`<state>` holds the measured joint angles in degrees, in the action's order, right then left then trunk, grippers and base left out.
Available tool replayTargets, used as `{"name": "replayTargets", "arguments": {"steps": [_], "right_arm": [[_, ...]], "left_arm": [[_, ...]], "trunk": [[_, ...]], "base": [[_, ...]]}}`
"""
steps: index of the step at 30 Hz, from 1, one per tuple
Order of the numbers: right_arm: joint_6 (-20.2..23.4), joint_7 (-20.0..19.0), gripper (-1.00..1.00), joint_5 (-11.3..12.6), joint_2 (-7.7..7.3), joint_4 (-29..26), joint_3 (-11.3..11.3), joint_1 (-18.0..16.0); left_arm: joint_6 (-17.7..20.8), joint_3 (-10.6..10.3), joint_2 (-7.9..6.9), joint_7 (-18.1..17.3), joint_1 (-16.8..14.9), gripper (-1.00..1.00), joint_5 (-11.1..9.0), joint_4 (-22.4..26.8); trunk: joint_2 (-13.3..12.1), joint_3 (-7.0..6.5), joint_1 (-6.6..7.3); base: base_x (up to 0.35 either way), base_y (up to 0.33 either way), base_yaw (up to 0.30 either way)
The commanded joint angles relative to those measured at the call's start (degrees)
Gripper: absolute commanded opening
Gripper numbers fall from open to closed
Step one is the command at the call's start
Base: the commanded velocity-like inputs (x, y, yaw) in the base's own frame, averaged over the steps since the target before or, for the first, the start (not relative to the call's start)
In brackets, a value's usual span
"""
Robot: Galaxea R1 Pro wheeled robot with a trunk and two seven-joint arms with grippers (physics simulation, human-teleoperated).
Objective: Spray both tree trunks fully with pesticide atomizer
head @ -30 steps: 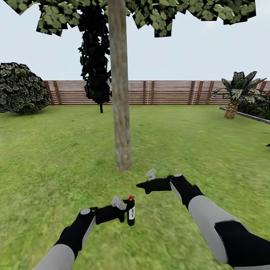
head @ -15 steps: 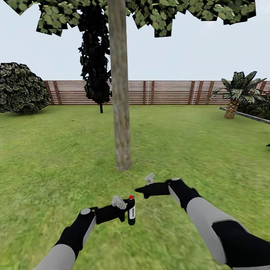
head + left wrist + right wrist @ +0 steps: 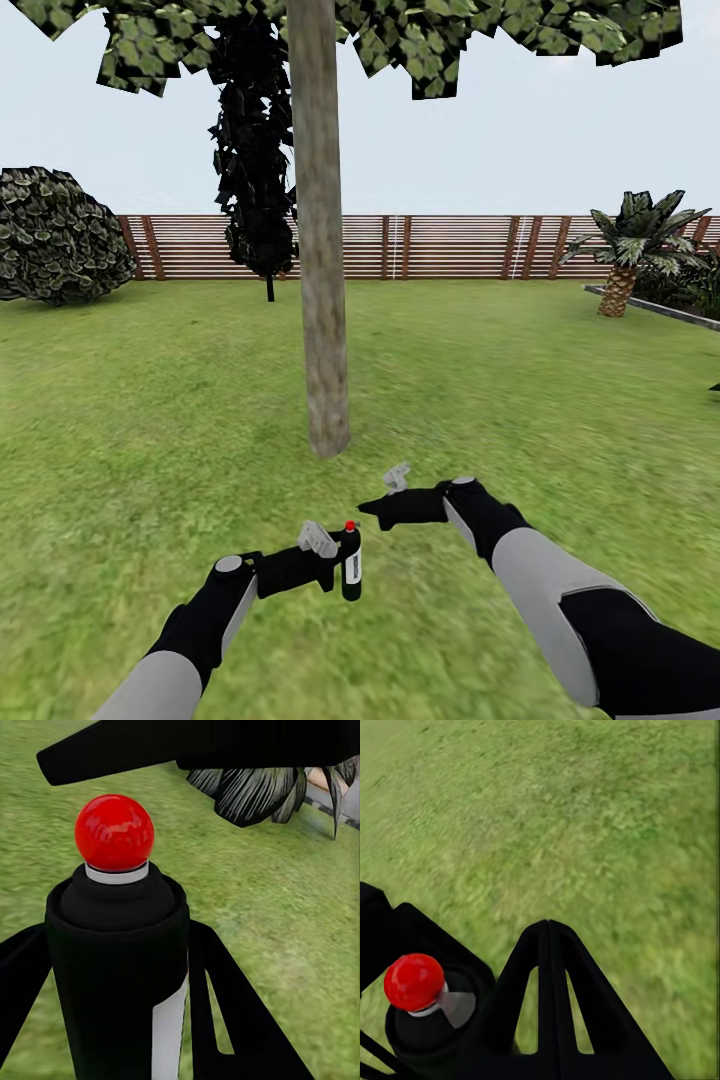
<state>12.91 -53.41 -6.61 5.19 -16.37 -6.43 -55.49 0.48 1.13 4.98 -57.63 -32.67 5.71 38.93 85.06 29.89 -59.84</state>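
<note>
The pesticide atomizer (image 3: 351,566), a black bottle with a red ball cap and a pale mark, stands upright in my left gripper (image 3: 338,568), which is shut on it low above the lawn. In the left wrist view the atomizer (image 3: 116,945) sits between the two dark fingers (image 3: 225,1020). My right gripper (image 3: 368,511) is shut and empty, just above and right of the bottle's cap; its closed fingers (image 3: 547,967) hang beside the red cap (image 3: 414,981). One tree trunk (image 3: 322,260) rises straight ahead, a short way beyond both grippers, under a blocky green crown (image 3: 430,40).
A brown slat fence (image 3: 450,246) closes the lawn at the back. A round bush (image 3: 55,235) stands far left, a dark conifer (image 3: 252,170) behind the trunk, and a palm-like plant (image 3: 630,245) with a stone edging (image 3: 650,305) at the right. Open grass (image 3: 520,400) surrounds the trunk.
My right gripper has drifted slightly left and lower, closer to the atomizer's cap. The left gripper and the bottle have hardly moved.
</note>
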Motion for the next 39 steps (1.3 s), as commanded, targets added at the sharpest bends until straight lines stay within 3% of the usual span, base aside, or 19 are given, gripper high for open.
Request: {"name": "replayTargets", "arguments": {"steps": [1, 11, 23, 28, 39], "right_arm": [[0.45, -0.14, -1.0, -0.34, 0.07, -0.13, 0.19, -0.01], [0.45, 0.14, -1.0, -0.34, 0.27, -0.15, 0.19, 0.34], [0.45, 0.07, -1.0, -0.34, 0.39, -0.11, 0.19, 0.88], [0.47, 0.06, -1.0, -0.34, 0.41, -0.07, 0.19, 1.12], [0.47, 0.06, -1.0, -0.34, 0.64, -0.09, 0.18, 1.17]], "left_arm": [[0.04, 0.13, 0.03, -0.21, -0.03, -1.0, 0.35, 0.09], [0.04, 0.02, 1.24, -0.21, -0.03, -1.0, 0.38, 0.1], [0.12, 0.51, 1.29, 0.24, -0.03, -1.0, 0.52, -0.02], [0.13, 0.41, 1.34, 5.84, -0.03, -1.0, 0.4, -0.18], [0.16, 0.29, 1.35, 7.6, -0.03, -1.0, 0.44, -0.26]], "trunk": [[0.03, 0.06, 0.0], [0.03, 0.06, 0.0], [0.03, 0.06, 0.0], [0.03, 0.06, 0.0], [0.03, 0.06, 0.0]], "base": [[0.0, 0.0, 0.0], [0.0, 0.0, 0.0], [0.0, 0.0, 0.0], [0.0, 0.0, 0.0], [0.0, 0.0, 0.0]]}}
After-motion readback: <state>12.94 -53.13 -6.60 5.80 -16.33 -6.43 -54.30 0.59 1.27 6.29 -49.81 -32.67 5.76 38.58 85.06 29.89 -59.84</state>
